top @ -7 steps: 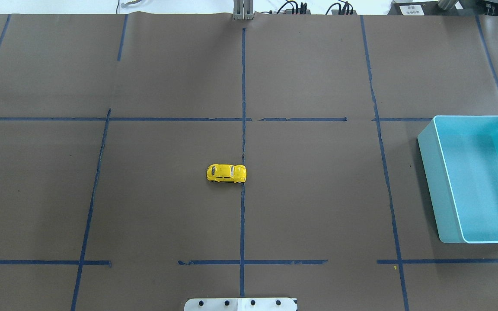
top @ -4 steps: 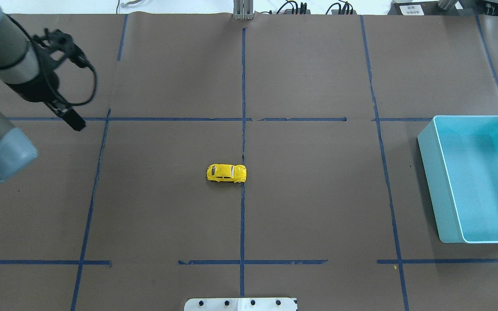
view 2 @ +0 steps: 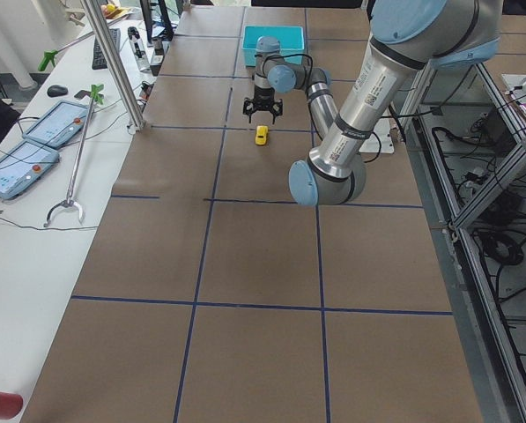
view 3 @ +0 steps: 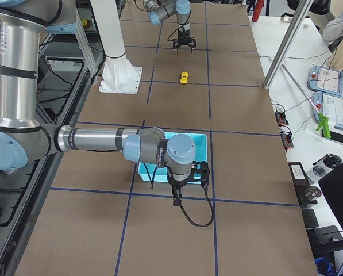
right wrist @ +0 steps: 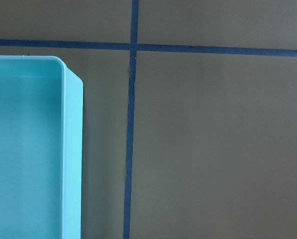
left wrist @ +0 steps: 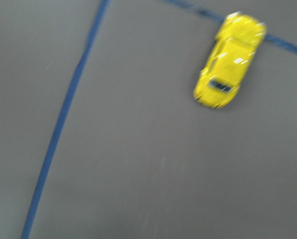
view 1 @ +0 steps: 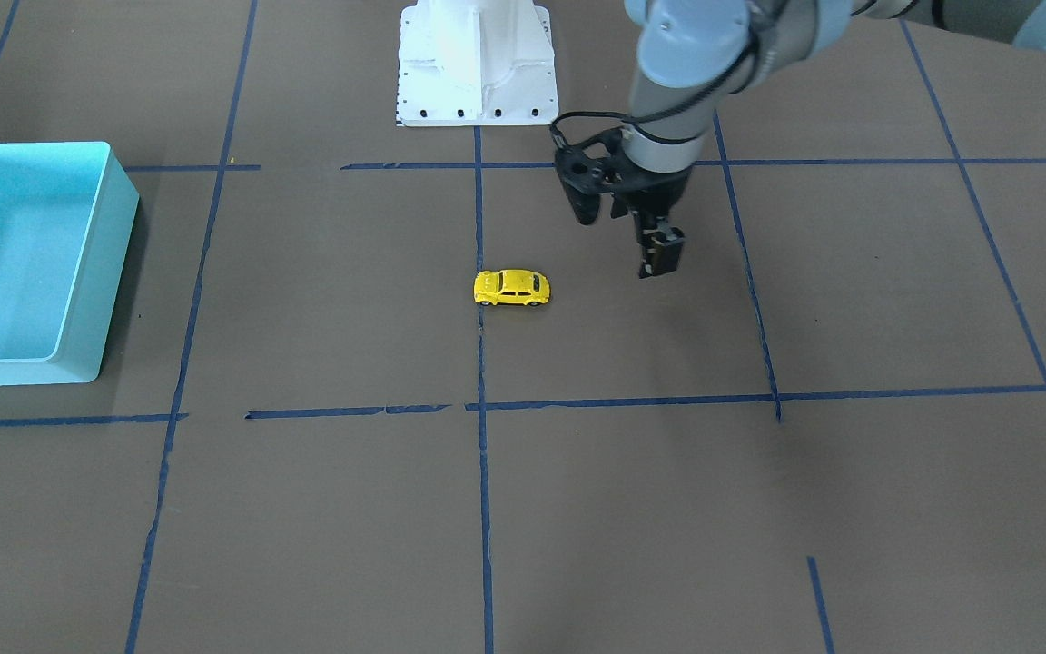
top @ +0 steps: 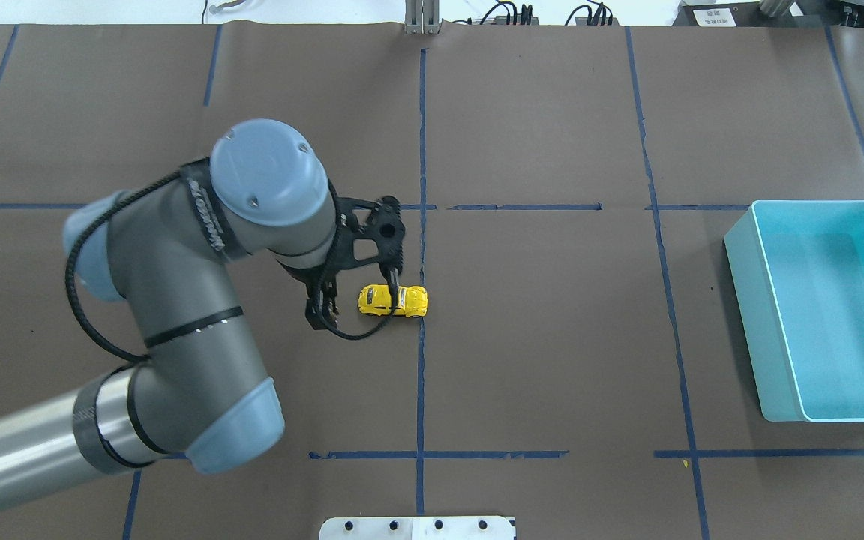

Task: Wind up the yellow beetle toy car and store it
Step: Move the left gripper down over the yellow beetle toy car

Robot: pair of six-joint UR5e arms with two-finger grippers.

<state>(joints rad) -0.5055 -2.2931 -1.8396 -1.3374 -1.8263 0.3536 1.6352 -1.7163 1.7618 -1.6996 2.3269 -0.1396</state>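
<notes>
The yellow beetle toy car (top: 393, 301) stands on its wheels on the brown table, on the centre tape line. It also shows in the front view (view 1: 511, 288) and, blurred, in the left wrist view (left wrist: 230, 59). My left gripper (top: 357, 297) is open and empty. In the front view it (view 1: 621, 238) hangs above the table, just beside the car on my left, not touching it. My right gripper (view 3: 188, 177) shows only in the right side view, over the near edge of the turquoise bin (view 3: 177, 150); I cannot tell whether it is open or shut.
The turquoise bin (top: 743, 300) is empty at the table's right edge and shows in the right wrist view (right wrist: 71, 149). Blue tape lines (top: 421, 150) divide the brown table cover. The white robot base (view 1: 476, 64) stands at the table's near edge.
My left arm has swung in from the overhead view's left edge to the middle, bringing its gripper next to the car. The car has not moved.
</notes>
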